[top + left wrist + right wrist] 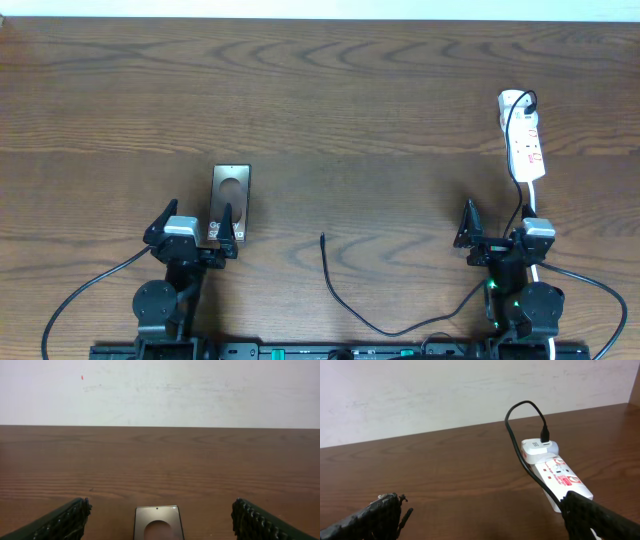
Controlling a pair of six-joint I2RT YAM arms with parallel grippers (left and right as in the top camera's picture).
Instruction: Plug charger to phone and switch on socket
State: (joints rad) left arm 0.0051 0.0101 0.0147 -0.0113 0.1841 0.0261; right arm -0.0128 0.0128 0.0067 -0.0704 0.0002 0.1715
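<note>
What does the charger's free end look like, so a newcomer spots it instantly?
On the wooden table, find the phone at left and the white socket at far right. Between them, nearer the phone, the thin black charger curves up from the near edge. Its tip ends loose on bare wood, plugged into nothing; its other end runs to the socket.

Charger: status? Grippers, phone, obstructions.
Both open, empty: left gripper, right gripper. Tip of charger loose on table. No plug in phone yet. Nothing between them.
</note>
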